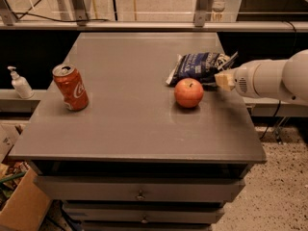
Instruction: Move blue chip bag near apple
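Observation:
The blue chip bag [198, 65] lies on the grey table [125, 119], right of centre, just behind the apple and almost touching it. The apple [188, 93] is red-orange and stands upright with its stem up. My gripper [226, 70] comes in from the right on a white arm [272, 78]. It is at the bag's right end, low over the table and to the right of the apple.
A red soda can [71, 87] stands at the table's left side. A white pump bottle [20, 83] stands on a ledge off the left edge. A cardboard box [19, 206] sits on the floor at lower left. Drawers are below the tabletop.

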`<state>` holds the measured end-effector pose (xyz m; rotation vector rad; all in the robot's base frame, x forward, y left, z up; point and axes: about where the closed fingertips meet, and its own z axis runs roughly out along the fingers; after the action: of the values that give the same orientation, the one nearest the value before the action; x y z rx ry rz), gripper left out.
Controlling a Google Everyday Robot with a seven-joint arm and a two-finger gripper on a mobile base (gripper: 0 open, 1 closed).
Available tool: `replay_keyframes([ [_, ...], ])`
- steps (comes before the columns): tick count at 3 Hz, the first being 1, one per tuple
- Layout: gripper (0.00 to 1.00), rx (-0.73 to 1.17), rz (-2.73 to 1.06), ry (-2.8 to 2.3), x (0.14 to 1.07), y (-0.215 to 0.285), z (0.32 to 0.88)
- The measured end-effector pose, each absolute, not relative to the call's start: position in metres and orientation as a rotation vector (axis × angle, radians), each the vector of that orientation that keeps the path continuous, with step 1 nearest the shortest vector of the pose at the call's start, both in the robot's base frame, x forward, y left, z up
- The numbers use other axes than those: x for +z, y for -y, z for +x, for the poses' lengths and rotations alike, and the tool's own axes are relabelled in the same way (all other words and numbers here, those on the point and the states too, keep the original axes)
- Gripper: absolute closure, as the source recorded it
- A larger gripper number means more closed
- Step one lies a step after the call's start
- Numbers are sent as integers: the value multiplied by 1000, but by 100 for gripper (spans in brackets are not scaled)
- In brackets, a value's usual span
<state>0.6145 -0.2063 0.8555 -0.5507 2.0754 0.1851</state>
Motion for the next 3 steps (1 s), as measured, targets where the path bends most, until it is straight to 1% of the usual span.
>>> replay_keyframes([
  [1,59,197,-571,-2105,852,205,612],
  [3,13,157,-558,-2131,859,223,604],
])
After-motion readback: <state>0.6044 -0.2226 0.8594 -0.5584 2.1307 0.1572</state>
